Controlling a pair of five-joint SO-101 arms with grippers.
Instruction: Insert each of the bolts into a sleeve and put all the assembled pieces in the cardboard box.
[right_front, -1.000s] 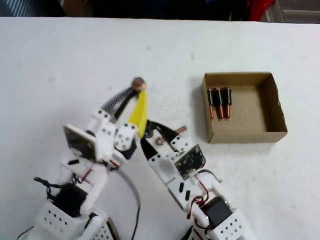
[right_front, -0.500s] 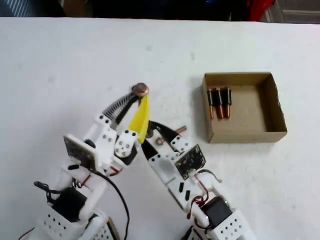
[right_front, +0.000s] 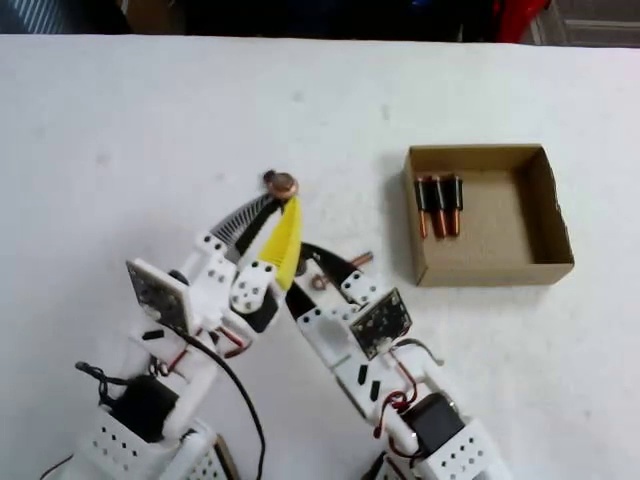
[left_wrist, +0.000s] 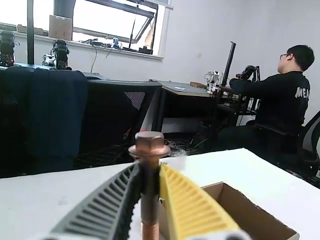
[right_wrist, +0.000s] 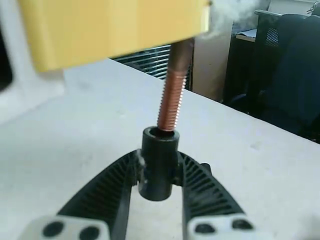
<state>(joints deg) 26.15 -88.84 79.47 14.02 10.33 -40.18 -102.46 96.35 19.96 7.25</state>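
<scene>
Bolt tip entering sleeve, mid-table (right_front: 150, 120).
Cardboard box (right_front: 490, 272) near the right edge holds three assembled pieces (right_front: 438, 205). Left gripper (right_front: 278, 200) pinches the bolt (left_wrist: 149, 165); right gripper (right_wrist: 159, 175) clamps the sleeve (right_wrist: 159, 162). The tilted thread may catch the rim and jam.

I work in an office that doubles as a robotics lab. Beyond my white table (left_wrist: 40, 205) stand dark desks (left_wrist: 185, 89) below a wide window (left_wrist: 115, 12), and a chair (left_wrist: 45, 120) with a dark blue back is near the table's edge. Small robot arms (left_wrist: 59, 52) sit on the bench by the window. What looks like a monitor (left_wrist: 229, 62), seen edge-on, stands on one desk. A black office chair (right_wrist: 295, 75) stands near my table too.
</scene>
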